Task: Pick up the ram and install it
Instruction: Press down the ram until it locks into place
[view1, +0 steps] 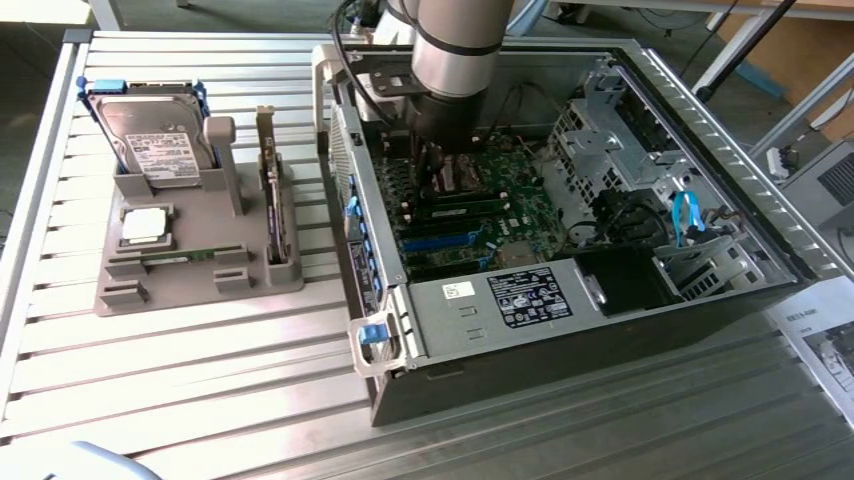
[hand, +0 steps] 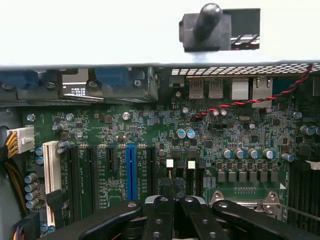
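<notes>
The black fingers (hand: 172, 210) are closed, holding nothing visible, low over the green motherboard (hand: 150, 130); descend straight, I think.

the arm (view1: 461, 60) stands low inside the open computer case (view1: 694, 120), over the motherboard (view1: 501, 215). the drive cage (view1: 594, 145) and black cables (view1: 621, 225) crowd the exterior view's right, the case wall (view1: 350, 190) its left. the holder (view1: 187, 250) outside has free room above.
</notes>
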